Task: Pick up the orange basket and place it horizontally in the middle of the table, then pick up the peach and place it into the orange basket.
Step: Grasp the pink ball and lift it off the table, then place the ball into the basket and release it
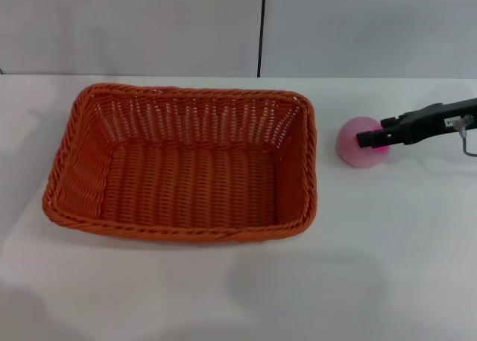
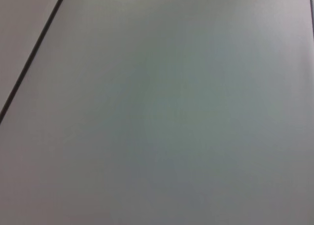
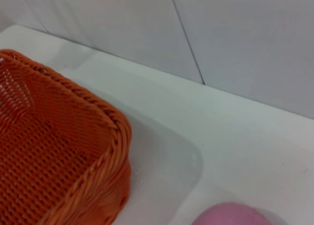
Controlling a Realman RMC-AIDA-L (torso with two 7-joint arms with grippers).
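The orange basket (image 1: 186, 185) lies lengthwise across the white table (image 1: 373, 274), left of centre, and nothing is in it. One of its corners also shows at the left of the right wrist view (image 3: 59, 151). The pale pink peach (image 1: 353, 138) rests on the table just right of the basket, and a sliver of it shows in the right wrist view (image 3: 230, 216). My right gripper (image 1: 370, 140) reaches in from the right edge, and its black tip overlaps the peach's right side. It is open and does not hold the peach. The left arm is out of sight.
A grey panelled wall (image 1: 261, 28) with a dark vertical seam runs behind the table's far edge. The left wrist view shows only that wall (image 2: 157, 107). White tabletop stretches in front of the basket and around the peach.
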